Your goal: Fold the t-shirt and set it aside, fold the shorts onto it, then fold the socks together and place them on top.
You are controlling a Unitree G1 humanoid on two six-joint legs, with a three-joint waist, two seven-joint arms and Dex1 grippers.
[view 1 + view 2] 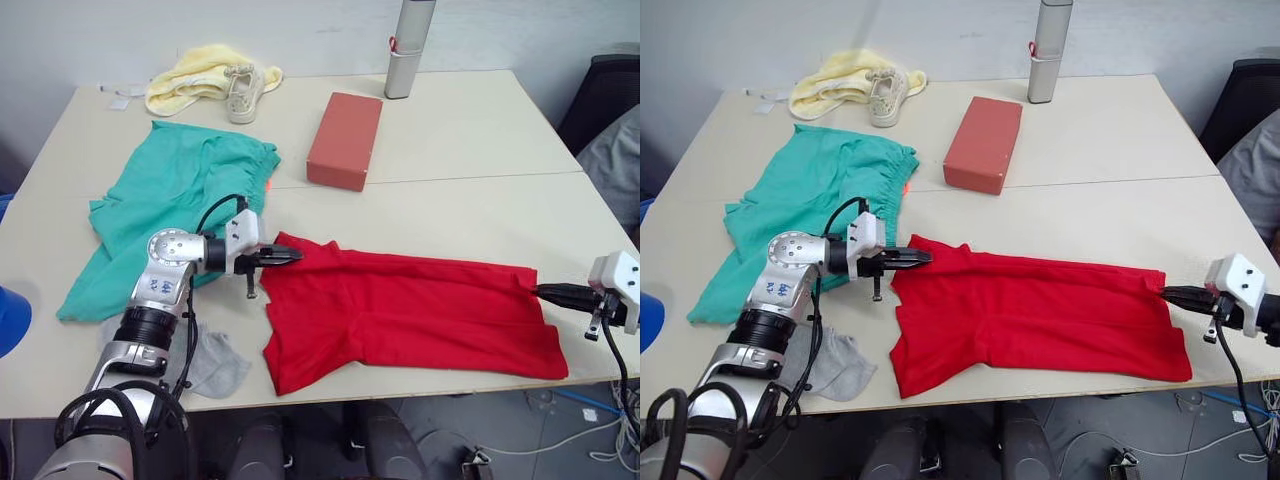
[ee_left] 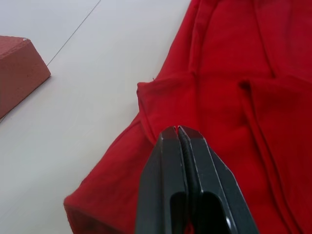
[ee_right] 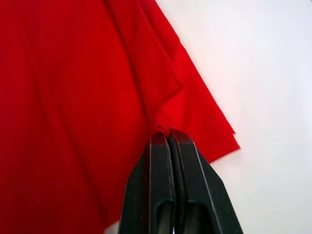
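Left eye view, your inventory: t-shirt point(image 1: 410, 315), table's point(image 1: 480, 210) near edge, half-folded. Left gripper point(image 1: 297, 257) clenched on its left end, right gripper point(image 1: 541, 291) on right. Shorts point(image 1: 170, 210) far-left; sock point(image 1: 215, 365) near-left.

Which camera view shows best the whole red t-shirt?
The left eye view: the t-shirt lies complete on the table, between both end effectors. The right eye view shows nearly the same. Each wrist view gives one edge of the cloth, pinched in shut fingers.

Matt red cloth t-shirt point(image 1: 410, 310) on a smooth, matt table point(image 1: 470, 130).
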